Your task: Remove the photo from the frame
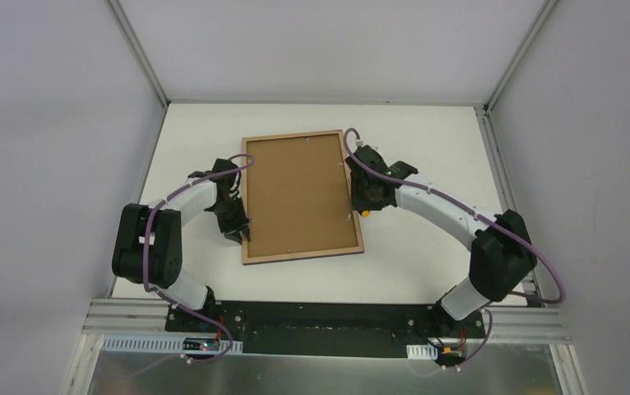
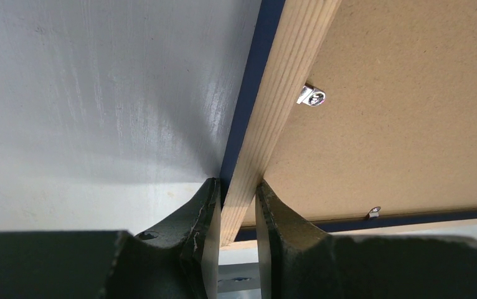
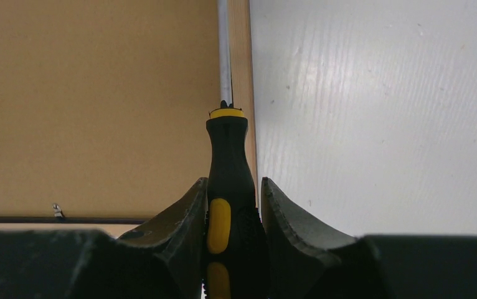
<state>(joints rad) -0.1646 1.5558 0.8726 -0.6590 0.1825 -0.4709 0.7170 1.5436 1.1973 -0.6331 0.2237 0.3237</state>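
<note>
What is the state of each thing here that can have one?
frame: lying face down, back up.
backing board: seated in the frame.
metal clip: over the board's edge.
left gripper: shut on the frame's rim.
right gripper: shut on the screwdriver.
screwdriver: held, shaft along the frame's rim.

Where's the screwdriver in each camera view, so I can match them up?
Top external: only the yellow handle end of the screwdriver shows, at the right edge of the frame.
Left wrist: not in it.
Right wrist: bottom centre, handle between the fingers, shaft running up along the rim.
Shared landmark: the brown backing board, in all three views.
</note>
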